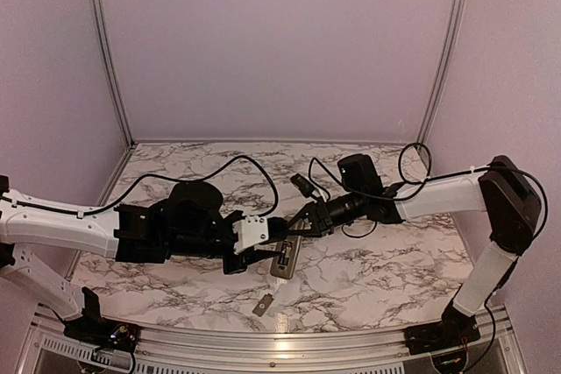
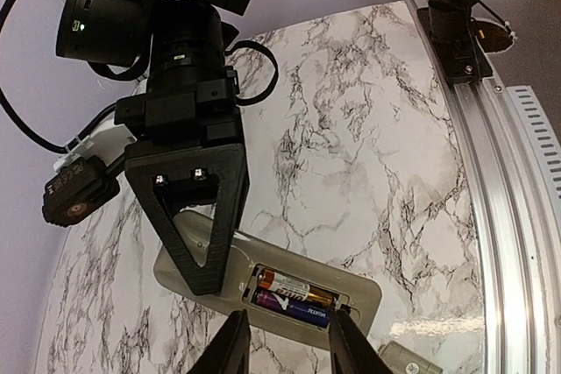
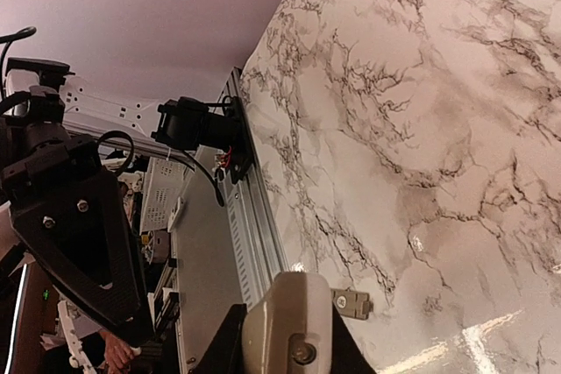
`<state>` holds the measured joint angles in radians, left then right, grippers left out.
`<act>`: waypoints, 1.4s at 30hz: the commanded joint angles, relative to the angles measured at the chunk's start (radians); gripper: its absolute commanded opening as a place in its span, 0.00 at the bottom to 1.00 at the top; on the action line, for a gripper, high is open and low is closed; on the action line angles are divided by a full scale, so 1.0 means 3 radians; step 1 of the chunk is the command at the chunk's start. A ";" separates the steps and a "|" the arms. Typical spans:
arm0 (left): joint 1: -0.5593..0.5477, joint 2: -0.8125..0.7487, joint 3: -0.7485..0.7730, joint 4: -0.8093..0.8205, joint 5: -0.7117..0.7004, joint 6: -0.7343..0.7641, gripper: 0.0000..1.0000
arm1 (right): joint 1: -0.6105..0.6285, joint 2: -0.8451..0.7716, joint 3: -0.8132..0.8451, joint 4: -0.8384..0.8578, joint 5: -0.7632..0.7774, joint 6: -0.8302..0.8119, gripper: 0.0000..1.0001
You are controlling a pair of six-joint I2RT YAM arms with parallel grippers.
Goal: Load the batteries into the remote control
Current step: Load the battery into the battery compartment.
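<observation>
The remote control (image 2: pixel 219 256) lies grey-tan back up, its battery recess uncovered. Two batteries sit side by side in the recess, a gold one (image 2: pixel 294 286) and a purple one (image 2: pixel 298 307). My right gripper (image 3: pixel 285 343) is shut on one end of the remote control (image 3: pixel 294 321); one of its fingers (image 2: pixel 197 216) crosses the remote's far end. My left gripper (image 2: pixel 289 343) hangs over the remote's near edge, jaws apart, one fingertip at each end of the purple battery, gripping nothing that I can see. From above, both grippers (image 1: pixel 273 236) (image 1: pixel 302 223) meet over the remote control (image 1: pixel 284 260).
A small flat grey cover plate (image 1: pixel 263 306) lies on the marble table, near the front edge (image 3: pixel 355 304). Black cables (image 1: pixel 254 168) loop across the back of the table. A metal rail (image 2: pixel 491 181) runs along the near edge, with the right arm's base (image 2: pixel 451 6) on it.
</observation>
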<state>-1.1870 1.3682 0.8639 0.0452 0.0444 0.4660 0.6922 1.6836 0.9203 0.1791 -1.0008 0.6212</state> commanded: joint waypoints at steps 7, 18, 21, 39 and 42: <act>-0.0037 0.0267 0.0259 -0.0225 -0.0108 0.0289 0.23 | 0.0143 0.0055 0.0169 -0.0147 -0.0023 -0.0112 0.00; -0.0073 0.0439 0.0357 -0.0339 -0.0220 0.0429 0.19 | 0.0217 0.0125 0.0234 -0.0192 -0.0034 -0.0131 0.00; -0.0073 0.0454 0.0367 -0.0357 -0.0215 0.0442 0.19 | 0.0219 0.0128 0.0241 -0.0203 -0.0034 -0.0140 0.00; -0.0073 0.0567 0.0413 -0.0453 -0.0230 0.0461 0.19 | 0.0258 0.0171 0.0278 -0.0253 -0.0029 -0.0193 0.00; -0.0073 0.0578 0.0422 -0.0478 -0.0234 0.0464 0.18 | 0.0265 0.0178 0.0281 -0.0254 -0.0026 -0.0189 0.00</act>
<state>-1.2041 1.5242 0.9531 -0.0643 -0.0189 0.5926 0.7551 1.7187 0.9596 0.1066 -1.0031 0.5762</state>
